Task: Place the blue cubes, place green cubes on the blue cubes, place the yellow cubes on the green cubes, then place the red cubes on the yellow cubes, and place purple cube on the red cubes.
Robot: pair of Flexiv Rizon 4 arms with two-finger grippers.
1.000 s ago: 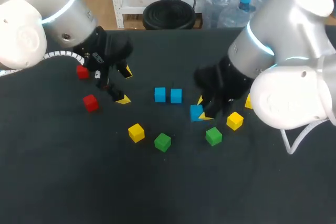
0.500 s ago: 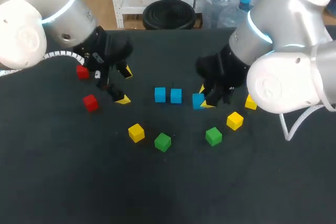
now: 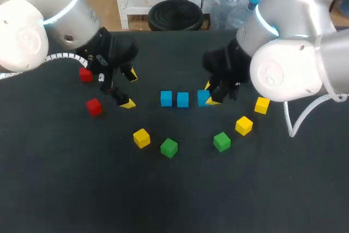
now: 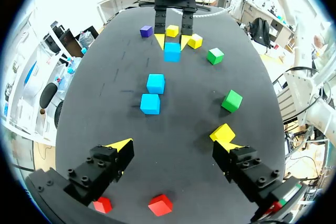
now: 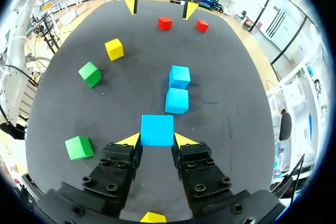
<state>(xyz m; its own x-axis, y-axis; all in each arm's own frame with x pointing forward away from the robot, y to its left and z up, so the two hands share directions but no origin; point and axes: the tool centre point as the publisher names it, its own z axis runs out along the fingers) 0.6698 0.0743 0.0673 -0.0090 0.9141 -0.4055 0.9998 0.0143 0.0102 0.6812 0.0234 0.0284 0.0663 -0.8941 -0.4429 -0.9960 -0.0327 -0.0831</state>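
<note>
Two blue cubes (image 3: 166, 99) (image 3: 182, 100) sit side by side mid-table. My right gripper (image 3: 210, 95) is shut on a third blue cube (image 3: 203, 97) just right of them; in the right wrist view this cube (image 5: 157, 129) is pinched between the yellow tips, in line with the pair (image 5: 177, 100). My left gripper (image 3: 130, 89) hangs open left of the blue cubes, holding nothing, with two red cubes (image 3: 94, 106) (image 3: 85, 75) beside it. Green cubes (image 3: 169, 147) (image 3: 222, 141) and yellow cubes (image 3: 142, 137) (image 3: 244, 125) (image 3: 262, 105) lie nearer the front. A purple cube (image 4: 146, 31) lies behind my right gripper.
The black table (image 3: 82, 189) has a wide bare area in front of the loose cubes. The cubes lie spread apart with gaps between them.
My right gripper has carried the blue cube away from the front, back and slightly left, up beside the two blue cubes. The left arm has stayed still.
</note>
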